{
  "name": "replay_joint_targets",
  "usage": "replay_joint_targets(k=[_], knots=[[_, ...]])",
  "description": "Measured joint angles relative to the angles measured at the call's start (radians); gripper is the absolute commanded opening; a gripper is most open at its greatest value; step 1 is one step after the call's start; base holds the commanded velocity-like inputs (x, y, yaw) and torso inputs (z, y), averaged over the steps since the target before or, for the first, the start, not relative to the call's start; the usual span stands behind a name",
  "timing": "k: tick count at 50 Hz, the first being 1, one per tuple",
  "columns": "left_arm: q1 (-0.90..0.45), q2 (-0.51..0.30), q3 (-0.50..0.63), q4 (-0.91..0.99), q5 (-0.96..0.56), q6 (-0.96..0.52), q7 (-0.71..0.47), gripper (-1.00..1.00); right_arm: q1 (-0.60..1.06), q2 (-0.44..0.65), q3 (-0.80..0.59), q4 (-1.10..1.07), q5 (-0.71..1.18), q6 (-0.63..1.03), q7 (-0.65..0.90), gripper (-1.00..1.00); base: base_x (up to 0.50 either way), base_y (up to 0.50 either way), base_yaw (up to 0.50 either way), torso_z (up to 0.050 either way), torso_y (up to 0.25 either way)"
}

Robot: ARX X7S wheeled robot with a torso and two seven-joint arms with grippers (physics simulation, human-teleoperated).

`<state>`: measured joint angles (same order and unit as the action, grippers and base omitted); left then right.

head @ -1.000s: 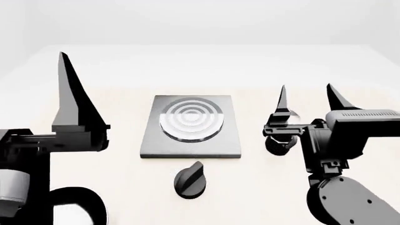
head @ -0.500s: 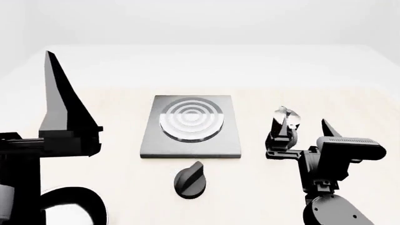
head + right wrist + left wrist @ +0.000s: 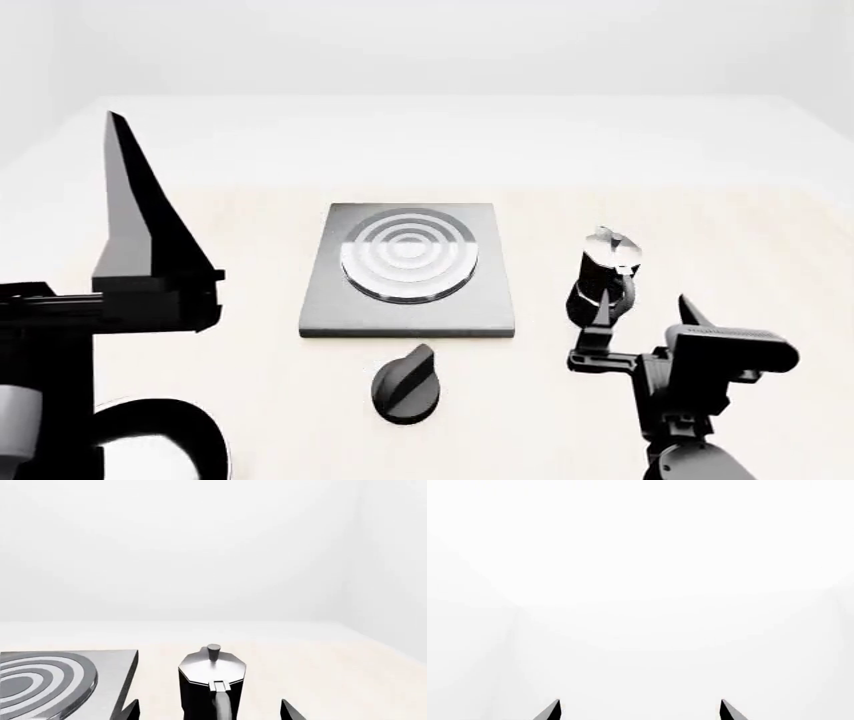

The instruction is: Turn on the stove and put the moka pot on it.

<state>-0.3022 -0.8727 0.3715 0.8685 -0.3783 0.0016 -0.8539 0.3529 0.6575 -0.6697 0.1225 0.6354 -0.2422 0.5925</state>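
The stove (image 3: pixel 324 300) is a flat grey square plate with a ringed burner (image 3: pixel 408 262); its black knob (image 3: pixel 407 383) sits just in front. To the stove's right stands the black-and-silver moka pot (image 3: pixel 606 272), upright, handle toward me. My right gripper (image 3: pixel 645 303) is open just on my side of the pot, low over the table. In the right wrist view the moka pot (image 3: pixel 212 672) stands between the spread fingers of that gripper (image 3: pixel 209 702), beyond their tips, with the stove (image 3: pixel 117 680) beside it. My left gripper (image 3: pixel 640 702) is open, raised, facing blank white; both finger (image 3: pixel 134 210) tips show.
Pale tabletop (image 3: pixel 747 230) stretches to the right of the pot and behind the stove. A black round rim (image 3: pixel 180 425) shows at the near left, partly hidden by my left arm. White walls close the scene.
My right gripper has dropped and drawn back toward me, so the moka pot now shows uncovered in the head view. The left arm has barely shifted. The stove, knob and pot have not moved.
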Motion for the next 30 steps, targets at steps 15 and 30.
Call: replay_joint_targets(k=[15, 30], knots=[[0.006, 0.002, 0.003, -0.005, -0.004, 0.004, 0.001, 1.0, 0.024, -0.036, -0.004, 0.073, 0.009, 0.0, -0.037, 1.0, 0.0, 0.0, 0.0, 0.0, 0.0], [0.0, 0.008, 0.009, -0.011, -0.009, 0.002, 0.006, 1.0, 0.077, -0.1, -0.001, 0.249, 0.013, -0.017, -0.105, 1.0, 0.0, 0.0, 0.0, 0.0, 0.0]])
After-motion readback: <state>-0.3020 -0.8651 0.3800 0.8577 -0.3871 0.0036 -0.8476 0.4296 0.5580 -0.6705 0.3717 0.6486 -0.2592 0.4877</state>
